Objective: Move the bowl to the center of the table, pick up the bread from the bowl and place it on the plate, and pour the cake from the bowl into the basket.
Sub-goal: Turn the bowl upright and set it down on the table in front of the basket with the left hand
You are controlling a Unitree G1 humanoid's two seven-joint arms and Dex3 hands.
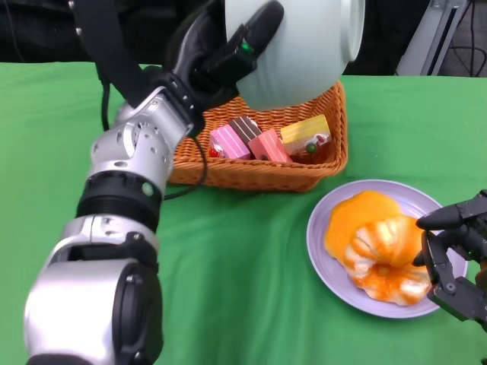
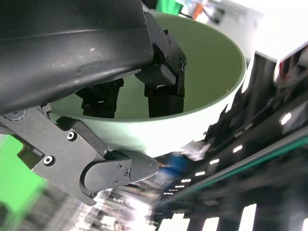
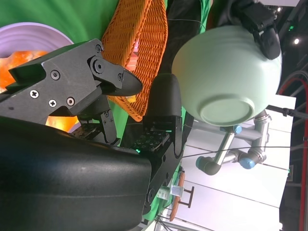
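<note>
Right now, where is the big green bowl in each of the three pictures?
Head view: the bowl is at the top, tipped over the basket, held by the left hand.
Right wrist view: the bowl is at upper right, its underside showing, beside the basket.
Left wrist view: the bowl fills the middle; its inside looks empty.
Shared landmark: the left hand gripping the bowl's rim.

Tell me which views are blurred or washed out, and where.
Head view: sharp, evenly lit, the bowl pale but readable. Left wrist view: the background beyond the bowl rim is smeared and overexposed. Right wrist view: sharp, though the far white wall is bright.
</note>
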